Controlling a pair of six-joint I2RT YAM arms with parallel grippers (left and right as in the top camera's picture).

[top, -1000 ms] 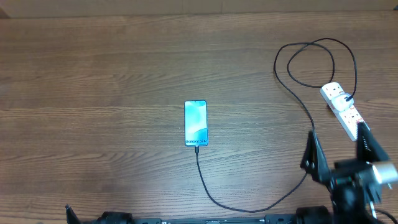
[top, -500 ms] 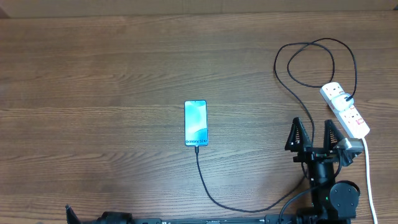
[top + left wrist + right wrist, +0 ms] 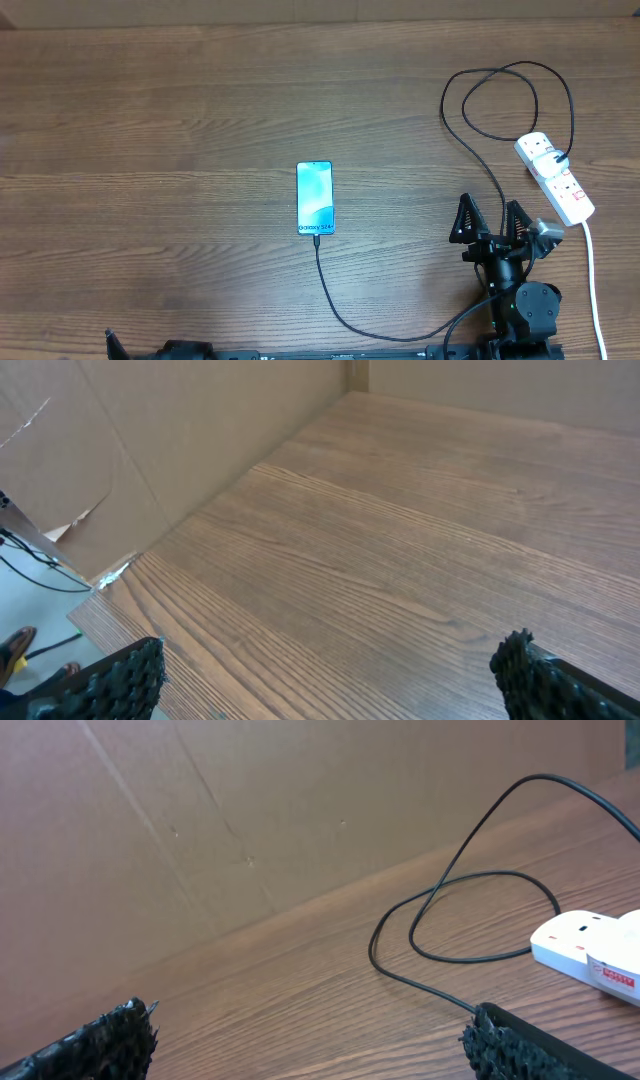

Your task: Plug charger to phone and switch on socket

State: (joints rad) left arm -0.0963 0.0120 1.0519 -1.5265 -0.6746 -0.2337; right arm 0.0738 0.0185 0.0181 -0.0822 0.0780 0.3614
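1. The slim rectangular smartphone with the light blue screen lies mid-way across the brown wood-grain worktop, long axis pointing away from the robot. The long thin black charger cable meets its near short edge, so the plugging-in looks already done.
2. The white elongated power strip with red-marked switches sits far right. Its long axis runs diagonally, from far-left to near-right. A thick white cord trails from its near end toward the robot.
3. The right gripper hovers with its fingers spread wide, holding nothing, and the black cable passes beneath it.
4. Here's the relation that matters: the power strip lies to the right of those fingers and a little further out, near but not touching. In the right wrist view only its white end shows at the right edge, outside the gap between the fingers.
5. The left gripper is also wide and empty over bare worktop, well apart from the strip. The right arm is plainly the nearer one.
6. A second ago the right gripper was out over the strip's near end. It has since swung left and now stands on the cable side. Phone, cable and strip have not shifted.
7. The switch probably remains, which calls for a move back to the right, onto the strip's top face.
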